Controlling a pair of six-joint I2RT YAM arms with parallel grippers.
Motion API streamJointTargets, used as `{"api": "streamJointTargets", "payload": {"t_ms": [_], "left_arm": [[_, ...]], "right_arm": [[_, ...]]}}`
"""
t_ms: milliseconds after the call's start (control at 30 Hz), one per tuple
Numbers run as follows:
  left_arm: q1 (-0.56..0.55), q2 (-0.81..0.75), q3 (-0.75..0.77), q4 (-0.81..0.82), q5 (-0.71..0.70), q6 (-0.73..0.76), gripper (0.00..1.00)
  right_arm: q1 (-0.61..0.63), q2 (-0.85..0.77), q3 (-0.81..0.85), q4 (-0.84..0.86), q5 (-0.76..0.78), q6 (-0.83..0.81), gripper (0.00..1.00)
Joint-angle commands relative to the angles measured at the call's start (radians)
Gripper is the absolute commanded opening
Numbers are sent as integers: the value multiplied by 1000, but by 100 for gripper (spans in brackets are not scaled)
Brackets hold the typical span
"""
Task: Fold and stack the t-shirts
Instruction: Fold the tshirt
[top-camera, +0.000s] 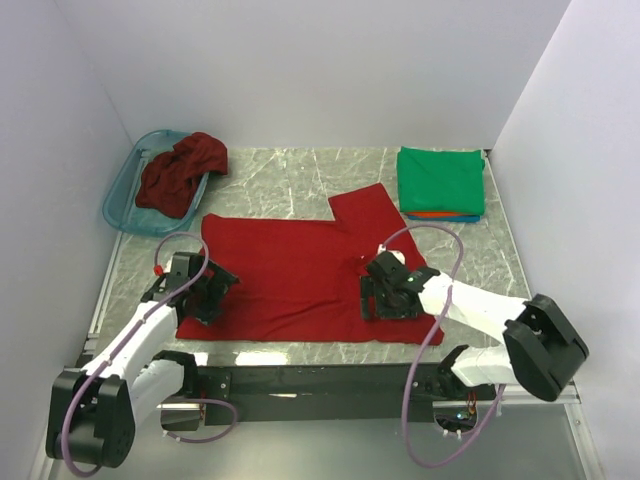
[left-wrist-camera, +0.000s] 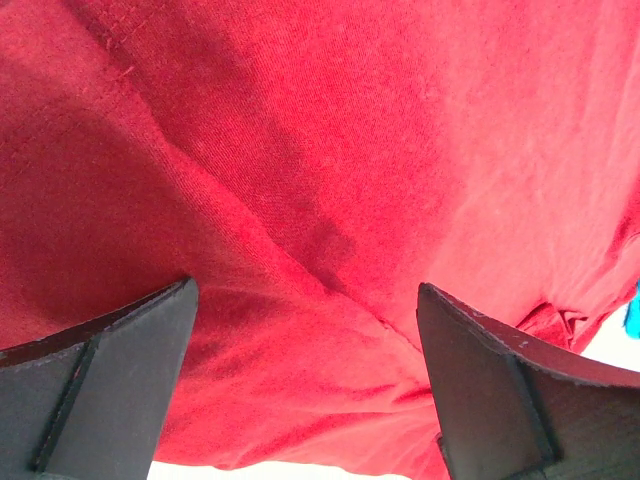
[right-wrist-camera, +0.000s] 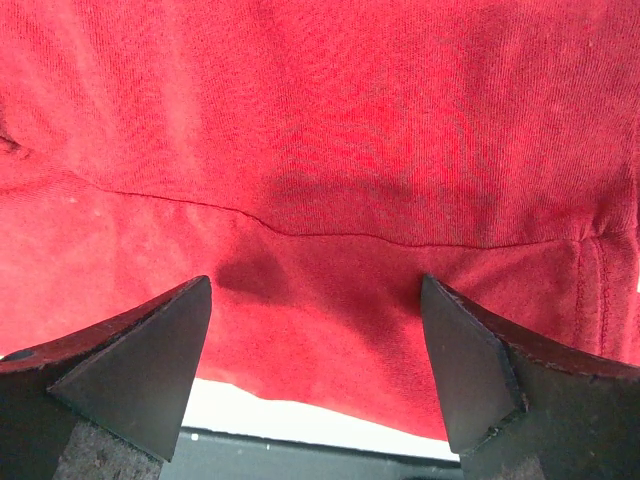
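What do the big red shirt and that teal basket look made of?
Red shirt: soft knit cloth, matte, likely cotton; fine knit ribs, creases and a stitched seam show up close. Basket: probably plastic, translucent teal with a smooth rim.

Top camera looks down; wrist cameras sit close over red t-shirt (top-camera: 290, 270).

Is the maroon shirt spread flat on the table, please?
No, the maroon shirt sits crumpled in the basket at the far left.
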Motion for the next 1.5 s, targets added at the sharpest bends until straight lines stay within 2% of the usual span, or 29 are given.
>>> {"api": "streamJointTargets", "payload": {"t_ms": [0, 133, 267, 367, 467, 600, 867, 1100, 1233, 1467], "left_arm": [[-15, -7, -54, -193, 16, -31, 99], [-15, -61, -5, -234, -6, -27, 99], [-15, -92, 162, -323, -98, 2, 100], [-15, -78, 265, -305, -166, 38, 99], [-12, 0, 384, -284, -233, 82, 99], [-6, 194, 556, -302, -344, 119, 99], [48, 528, 782, -152, -292, 185, 99], [50, 885, 1013, -256, -353, 188, 88], [48, 985, 1101, -279, -395, 173, 84], [45, 1076, 1179, -306, -456, 163, 80]], "right_arm": [[17, -50, -37, -52, -23, 72, 91], [17, -84, 36, -78, 17, 32, 91], [15, -127, 206, -116, 87, -5, 93], [4, -161, 271, -119, 172, -25, 95], [-32, -188, 359, -125, 230, -48, 99], [-58, -230, 395, -118, 311, -56, 100], [-117, -294, 328, -69, 296, -68, 100], [-157, -256, 268, -81, 249, -71, 100], [-163, -241, 228, -46, 172, -71, 100], [-166, -224, 214, -27, 153, -95, 100]]}}
